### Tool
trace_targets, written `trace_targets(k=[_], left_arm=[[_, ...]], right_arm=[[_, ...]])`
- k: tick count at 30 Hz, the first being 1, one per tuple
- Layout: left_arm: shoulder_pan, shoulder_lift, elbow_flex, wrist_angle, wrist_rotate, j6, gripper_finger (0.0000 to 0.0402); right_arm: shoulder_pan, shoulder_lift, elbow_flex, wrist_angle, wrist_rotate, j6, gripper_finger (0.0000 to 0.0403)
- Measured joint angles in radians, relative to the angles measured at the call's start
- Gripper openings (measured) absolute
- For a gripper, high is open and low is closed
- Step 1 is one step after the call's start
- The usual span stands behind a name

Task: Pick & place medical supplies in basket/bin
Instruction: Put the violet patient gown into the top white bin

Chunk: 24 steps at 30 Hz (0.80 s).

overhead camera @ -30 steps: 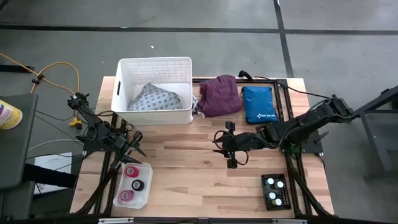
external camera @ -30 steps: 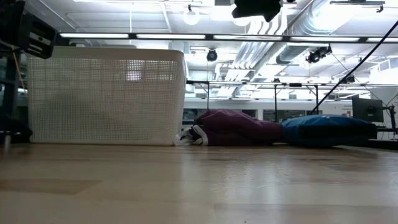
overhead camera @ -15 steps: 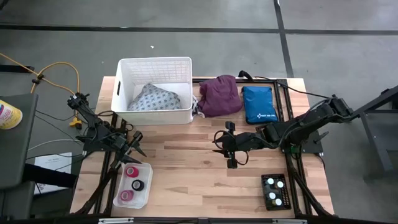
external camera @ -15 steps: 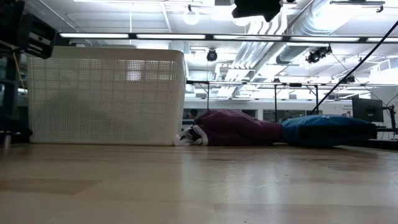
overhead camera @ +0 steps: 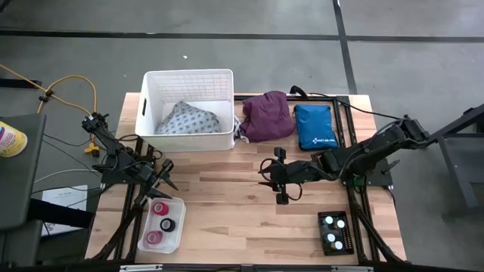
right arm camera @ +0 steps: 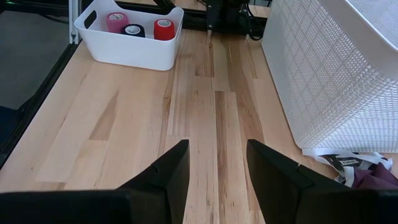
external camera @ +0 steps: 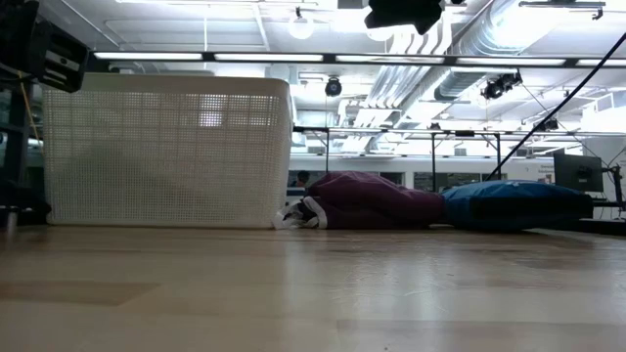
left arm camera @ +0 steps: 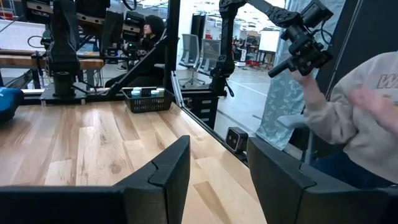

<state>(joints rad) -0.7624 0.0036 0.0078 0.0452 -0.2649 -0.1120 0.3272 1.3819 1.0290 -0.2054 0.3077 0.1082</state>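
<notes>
The white basket (overhead camera: 187, 83) stands at the table's far left, with a grey dotted cloth (overhead camera: 187, 119) lying inside it. A purple cloth (overhead camera: 267, 115) rests on the table against the basket's right wall. Pink, black and red tape rolls (right arm camera: 132, 28) sit in a small white tray (overhead camera: 161, 224) near the front left. White-capped vials (overhead camera: 335, 230) stand in a black tray at the front right. My left gripper (overhead camera: 162, 175) is open at the table's left edge, pointing level. My right gripper (overhead camera: 276, 177) hovers open over the table's middle, with nothing between its fingers.
A blue pouch (overhead camera: 315, 126) lies right of the purple cloth. Bare wood spans the middle of the table (overhead camera: 227, 204). Beyond the table's near edge a person's sleeve (left arm camera: 367, 112) shows in the left wrist view.
</notes>
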Motion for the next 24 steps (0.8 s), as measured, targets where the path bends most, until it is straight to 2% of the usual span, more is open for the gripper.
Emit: trace_targets(k=[24], left_arm=[[0.000, 0.000, 0.000, 0.000, 0.000, 0.001, 0.0153]], right_arm=[[0.000, 0.000, 0.000, 0.008, 0.004, 0.030, 0.0148]])
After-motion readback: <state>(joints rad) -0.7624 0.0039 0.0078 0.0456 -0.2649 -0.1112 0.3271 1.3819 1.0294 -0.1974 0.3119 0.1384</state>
